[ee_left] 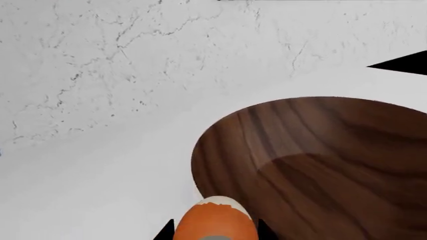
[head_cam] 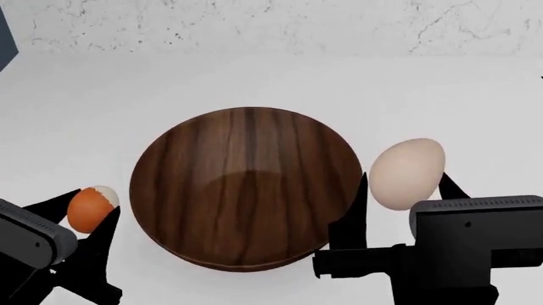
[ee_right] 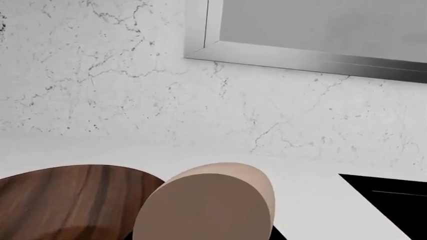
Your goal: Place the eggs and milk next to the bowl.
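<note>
On the white worktop sits the bowl; left claw grips the orange egg at its left, right claw grips the beige egg at its right (neither released). Milk not in view, still to do.

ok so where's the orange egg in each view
Head view: orange egg at lower left, just left of the bowl.
Left wrist view: bottom edge, against the bowl's rim.
Right wrist view: not in it; only the pale egg shows.
Shared landmark: the wooden bowl.
</note>
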Controlling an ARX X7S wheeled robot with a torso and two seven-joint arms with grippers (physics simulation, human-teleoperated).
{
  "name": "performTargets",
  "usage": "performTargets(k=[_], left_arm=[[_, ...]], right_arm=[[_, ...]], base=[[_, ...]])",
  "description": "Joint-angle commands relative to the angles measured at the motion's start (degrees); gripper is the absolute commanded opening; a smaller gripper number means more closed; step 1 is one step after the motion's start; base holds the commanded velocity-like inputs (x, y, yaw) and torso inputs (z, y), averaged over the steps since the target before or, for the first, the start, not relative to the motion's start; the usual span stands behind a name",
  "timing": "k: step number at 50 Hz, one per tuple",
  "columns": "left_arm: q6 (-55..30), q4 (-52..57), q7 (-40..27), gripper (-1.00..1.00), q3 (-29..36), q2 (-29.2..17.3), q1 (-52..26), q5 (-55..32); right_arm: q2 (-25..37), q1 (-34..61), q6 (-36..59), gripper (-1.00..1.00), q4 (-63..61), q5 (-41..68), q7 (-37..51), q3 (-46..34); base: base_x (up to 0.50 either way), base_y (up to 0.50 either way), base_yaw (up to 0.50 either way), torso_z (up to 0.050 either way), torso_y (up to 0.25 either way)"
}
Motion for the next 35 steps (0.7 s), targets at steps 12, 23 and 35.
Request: performTargets(k=[12, 23, 35], left_arm=[[0.82, -3.72, 1.26, -1.0, 3.13, 0.78, -0.02, 0.98], [1.91, -5.22, 1.85, -1.0, 4.04, 1.27, 0.41, 1.92], [2.89, -6.49, 2.43, -1.0, 5.23, 1.81, 0.78, 2.94]], right_arm=[[0.34, 0.64, 0.63, -1.0, 0.1, -1.29, -0.61, -0.32], [0.44, 0.61, 0.69, -1.0, -0.05, -1.19, -0.32, -0.51], [0.57, 0.6, 0.6, -1.0, -0.04, -1.07, -0.15, -0.64]], base=[[0.0, 0.0, 0.0, 0.0, 0.0], [0.0, 0.0, 0.0, 0.0, 0.0], [0.0, 0.0, 0.0, 0.0, 0.0]])
